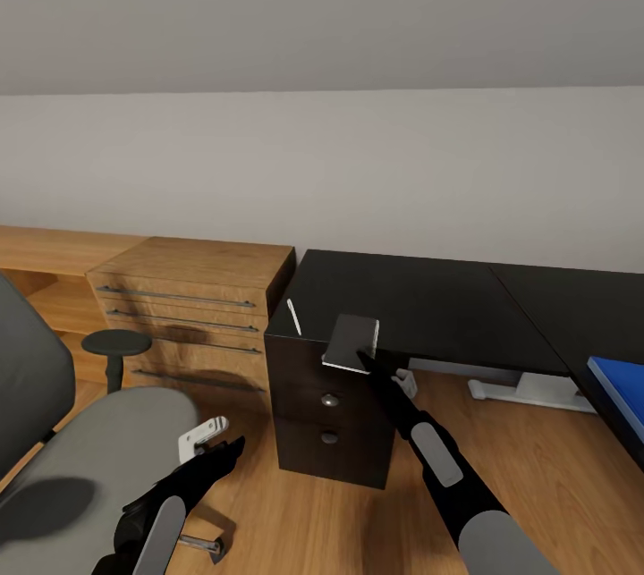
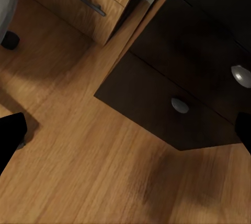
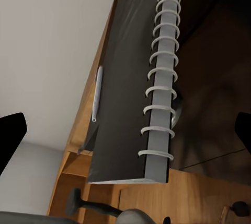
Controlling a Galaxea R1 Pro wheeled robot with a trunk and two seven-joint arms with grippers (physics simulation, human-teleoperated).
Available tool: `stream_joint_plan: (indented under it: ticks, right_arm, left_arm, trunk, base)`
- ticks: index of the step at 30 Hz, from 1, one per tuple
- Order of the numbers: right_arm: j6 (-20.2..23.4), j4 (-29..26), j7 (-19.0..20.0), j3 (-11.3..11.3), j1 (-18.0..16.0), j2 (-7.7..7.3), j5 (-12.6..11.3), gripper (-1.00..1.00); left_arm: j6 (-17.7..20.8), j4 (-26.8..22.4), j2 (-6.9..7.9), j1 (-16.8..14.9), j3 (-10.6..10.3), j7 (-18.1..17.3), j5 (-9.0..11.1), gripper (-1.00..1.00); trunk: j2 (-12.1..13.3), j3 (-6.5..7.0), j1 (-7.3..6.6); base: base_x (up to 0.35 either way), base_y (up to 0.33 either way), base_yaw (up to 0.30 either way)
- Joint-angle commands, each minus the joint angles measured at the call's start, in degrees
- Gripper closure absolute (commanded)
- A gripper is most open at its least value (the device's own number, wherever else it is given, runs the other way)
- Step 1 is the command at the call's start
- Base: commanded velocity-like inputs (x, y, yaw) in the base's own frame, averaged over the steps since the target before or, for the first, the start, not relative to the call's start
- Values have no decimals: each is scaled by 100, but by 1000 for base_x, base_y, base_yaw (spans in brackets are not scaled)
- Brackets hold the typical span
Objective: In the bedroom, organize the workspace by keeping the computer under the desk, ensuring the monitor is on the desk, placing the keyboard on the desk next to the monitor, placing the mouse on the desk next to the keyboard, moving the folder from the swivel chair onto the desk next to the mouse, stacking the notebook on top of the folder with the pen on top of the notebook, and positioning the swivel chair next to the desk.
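Notebook, grey-covered with a white spiral binding (image 1: 351,342), sits at centre frame in the head view, jutting over the front edge of the black desk between the right end effector's open fingers. A thin white pen (image 1: 294,316) lies on that desk corner. At the right edge, a flat blue shape (image 1: 622,392), possibly the folder, rests on the dark surface, so the stacking seems not yet done. The grey swivel chair (image 1: 98,450) fills the lower left, and the left end effector (image 1: 215,445) hangs empty beside it, fingers parted.

Left wrist view: two closed dark desk drawers with round metal knobs (image 2: 180,105) above the wooden floor (image 2: 78,172); their contents are hidden.

Right wrist view: the spiral binding (image 3: 161,72) runs between the dark fingertips (image 3: 10,135).
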Motion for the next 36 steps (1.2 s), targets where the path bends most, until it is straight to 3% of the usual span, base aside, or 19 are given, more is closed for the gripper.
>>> stream_joint_plan:
  ticks: [1,16,36]
  right_arm:
    - [31,-1,8,3,-3,0,-57,100]
    - [22,-8,8,8,-3,2,-59,100]
    - [-7,-79,-12,4,-3,4,-44,100]
  left_arm:
    - [15,-8,0,-3,-3,52,60,-100]
    - [16,-5,0,-3,-8,52,61,-100]
    - [6,-9,-12,-3,-13,78,48,-100]
  trunk:
    - [-3,-6,-1]
    - [-3,-6,-1]
    - [799,353,-440]
  base:
    - [0,0,0]
    - [0,0,0]
    - [0,0,0]
